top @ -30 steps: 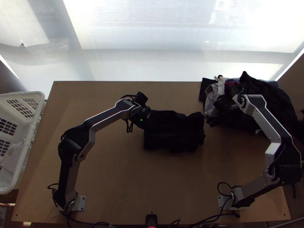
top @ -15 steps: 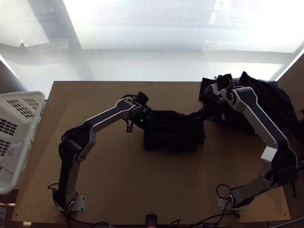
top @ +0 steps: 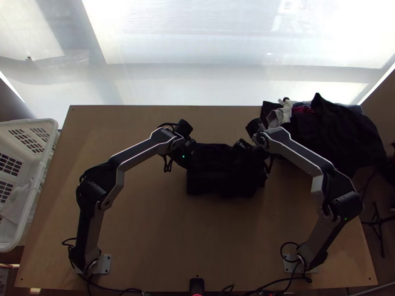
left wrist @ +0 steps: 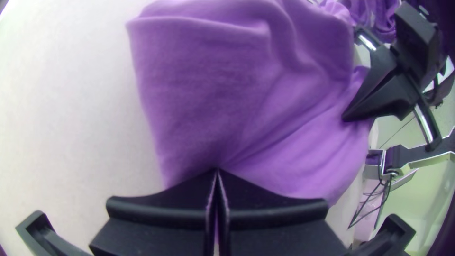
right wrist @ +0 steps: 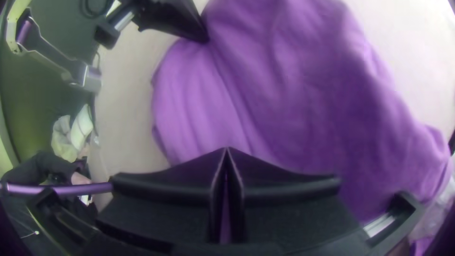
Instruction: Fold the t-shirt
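The t-shirt [top: 224,181] lies in the middle of the table [top: 148,222], folded into a thick, rough rectangle. Its long axis runs sideways, nearly parallel to the table's near edge, with one short end toward the left arm's side and the other toward the right arm's. The top view gives its whole outline; the left wrist view brings out a straight folded edge and corner, with creases fanning across the cloth.

The left gripper [top: 193,157] is at the shirt's left end, toward the far side, its jaws pressed together and pinching the cloth, which gathers at their tips. The right gripper [top: 248,151] is above the far part near the right end. Its jaws are pressed together over the fabric; whether they nip any of it I cannot tell.

Farther out, a heap of clothes [top: 340,133] lies at the table's far right corner, mostly dark, with a pale garment [top: 282,116] and a bit of red among it. Beside the table's left edge stands a white basket [top: 30,217] with slotted walls, a white cloth [top: 19,200] inside.
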Controlling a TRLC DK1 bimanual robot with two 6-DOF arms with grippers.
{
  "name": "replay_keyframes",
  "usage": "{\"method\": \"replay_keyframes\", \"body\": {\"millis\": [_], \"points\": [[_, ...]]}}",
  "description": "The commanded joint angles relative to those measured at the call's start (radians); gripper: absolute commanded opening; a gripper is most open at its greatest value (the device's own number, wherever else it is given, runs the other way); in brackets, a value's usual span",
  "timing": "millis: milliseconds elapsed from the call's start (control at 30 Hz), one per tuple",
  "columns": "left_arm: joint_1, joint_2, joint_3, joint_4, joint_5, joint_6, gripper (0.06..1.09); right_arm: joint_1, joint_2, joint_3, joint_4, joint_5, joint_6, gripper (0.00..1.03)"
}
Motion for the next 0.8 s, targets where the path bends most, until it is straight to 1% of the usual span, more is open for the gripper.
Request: {"method": "replay_keyframes", "body": {"millis": [0,167,400,433,467,500,567,633,667,700,733,767], "points": [[0.003,-0.001,0.005,0.001,0.000,0.002,0.10,0.018,-0.020,-0.145,0.005,-0.017,0.003,0.03],[0.011,-0.006,0.005,-0.003,0.000,0.003,0.10,-0.022,-0.152,-0.273,-0.007,-0.002,-0.016,0.03],[0.012,-0.007,0.006,-0.014,0.002,0.014,0.10,-0.163,-0.250,-0.415,-0.050,0.043,-0.114,0.03],[0.011,-0.014,0.008,-0.020,0.003,0.022,0.13,-0.183,-0.268,-0.423,-0.061,0.047,-0.126,0.03],[0.008,-0.024,0.008,-0.026,0.003,0.031,0.22,-0.202,-0.285,-0.424,-0.073,0.050,-0.134,0.03],[0.008,-0.037,0.008,-0.029,0.008,0.037,0.35,-0.219,-0.307,-0.418,-0.090,0.050,-0.140,0.03],[0.012,-0.061,0.011,-0.045,0.048,0.045,0.55,-0.236,-0.339,-0.391,-0.136,0.050,-0.146,0.03],[0.014,-0.089,0.025,-0.074,0.066,0.045,0.86,-0.239,-0.370,-0.349,-0.185,0.052,-0.148,0.04],[0.012,-0.107,0.031,-0.085,0.077,0.046,1.00,-0.239,-0.386,-0.326,-0.214,0.052,-0.146,0.10],[0.012,-0.129,0.035,-0.089,0.094,0.046,1.04,-0.237,-0.405,-0.306,-0.241,0.052,-0.141,0.19],[0.014,-0.152,0.035,-0.089,0.115,0.043,1.04,-0.229,-0.423,-0.286,-0.268,0.050,-0.138,0.29],[0.019,-0.172,0.037,-0.091,0.146,0.040,1.05,-0.213,-0.442,-0.268,-0.294,0.050,-0.137,0.43]]}}
